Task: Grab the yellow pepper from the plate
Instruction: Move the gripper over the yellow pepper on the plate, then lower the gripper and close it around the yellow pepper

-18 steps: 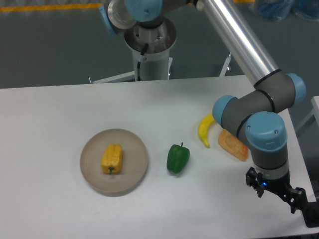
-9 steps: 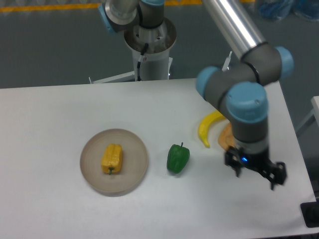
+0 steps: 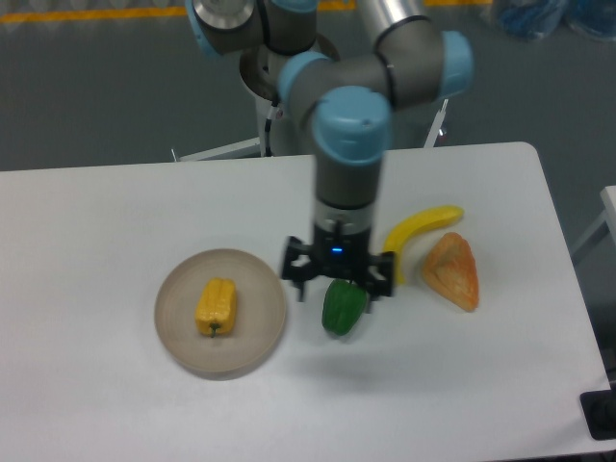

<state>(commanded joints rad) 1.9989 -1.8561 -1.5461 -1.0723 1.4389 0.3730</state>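
Nearest the camera sat the round flat beige plate [image 3: 260, 332], on the left part of the white table [image 3: 115, 221]. The small blocky yellow pepper [image 3: 216, 306] lay on it, a bit left of the plate's middle, with its dark stem toward the near side. Nothing touched it.

Just right of the plate lay the small shiny green pepper [image 3: 343, 308]. The black two-finger gripper [image 3: 338, 274] hung right over the green pepper's far part, so it hid the top of it. Its two fingers were spread wide apart, one on each side, and it gripped nothing. The yellow pepper was to the left of the gripper, well apart from it.

Farther right lay the orange wedge-shaped piece of food [image 3: 452, 271], and next to it the long curved yellow banana [image 3: 419, 234].

Behind these, the grey and blue robot arm [image 3: 352, 144] reached down from the far side of the table.

Half a second before, the gripper had been over the right side of the table, near the orange piece. It had moved left across the table. The arm had hidden part of the banana and the orange piece then, and the orange piece showed fully at this moment, but the gripper still hid a bit of the banana's near end. The peppers and the plate had not moved.
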